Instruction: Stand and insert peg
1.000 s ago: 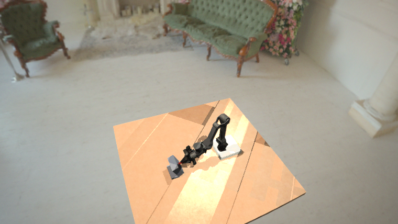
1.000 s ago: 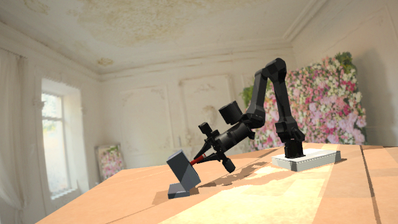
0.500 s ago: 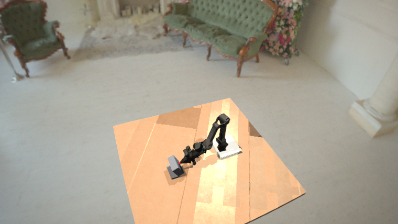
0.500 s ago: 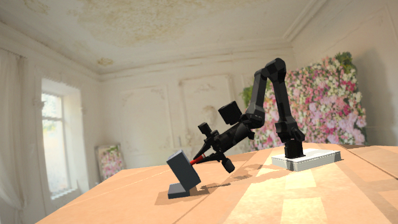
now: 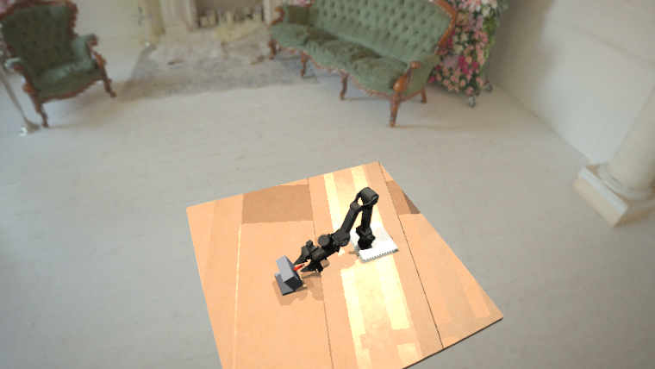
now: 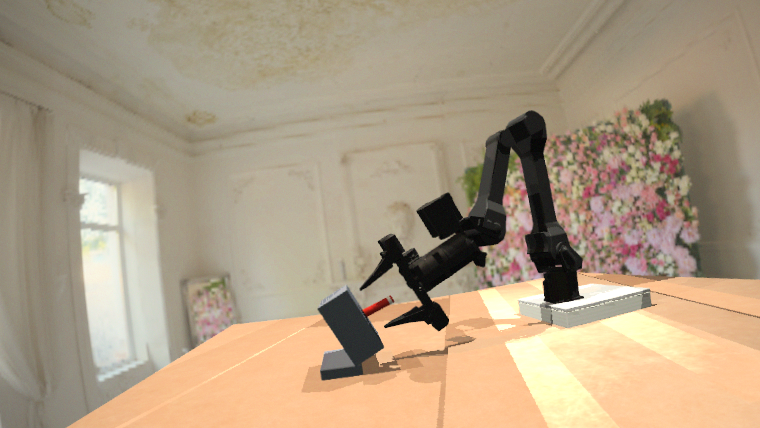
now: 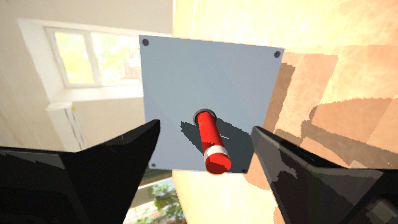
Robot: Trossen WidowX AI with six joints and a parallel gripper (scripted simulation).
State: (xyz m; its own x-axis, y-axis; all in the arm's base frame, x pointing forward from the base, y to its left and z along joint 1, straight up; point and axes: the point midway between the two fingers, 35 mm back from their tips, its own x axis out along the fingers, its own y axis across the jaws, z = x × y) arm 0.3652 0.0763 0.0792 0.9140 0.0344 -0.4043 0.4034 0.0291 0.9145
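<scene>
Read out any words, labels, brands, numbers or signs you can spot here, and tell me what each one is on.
There are none that I can read.
The red peg shows only a plain white band, with no lettering.
The grey panel shows dark dots at its corners, no writing.
The black arm shows no legible brand or number; any small marking would be too dark or blurred to read.
</scene>
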